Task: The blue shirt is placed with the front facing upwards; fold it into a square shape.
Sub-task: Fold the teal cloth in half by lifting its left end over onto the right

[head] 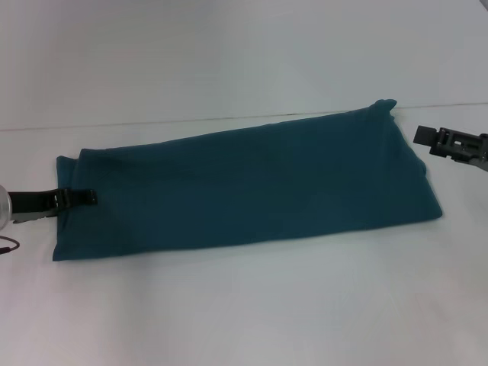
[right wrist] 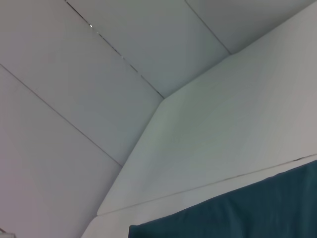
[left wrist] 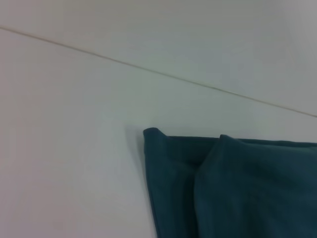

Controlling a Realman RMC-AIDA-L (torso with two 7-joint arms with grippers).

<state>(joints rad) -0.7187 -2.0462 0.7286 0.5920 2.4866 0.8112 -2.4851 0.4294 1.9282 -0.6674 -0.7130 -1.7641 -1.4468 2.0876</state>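
Observation:
The blue shirt (head: 252,187) lies flat on the white table (head: 252,305), folded into a long band that runs from the left to the far right; no print shows. My left gripper (head: 82,198) reaches in from the left, over the short left edge of the band. My right gripper (head: 428,139) hovers just past the shirt's far right corner, apart from the cloth. The left wrist view shows a corner of the blue shirt (left wrist: 237,188) with overlapping folded layers. In the right wrist view, one edge of the blue shirt (right wrist: 247,213) shows.
A thin seam (head: 191,120) crosses the table behind the shirt. A red cable (head: 9,245) hangs near the left arm. White table surface lies in front of and behind the shirt.

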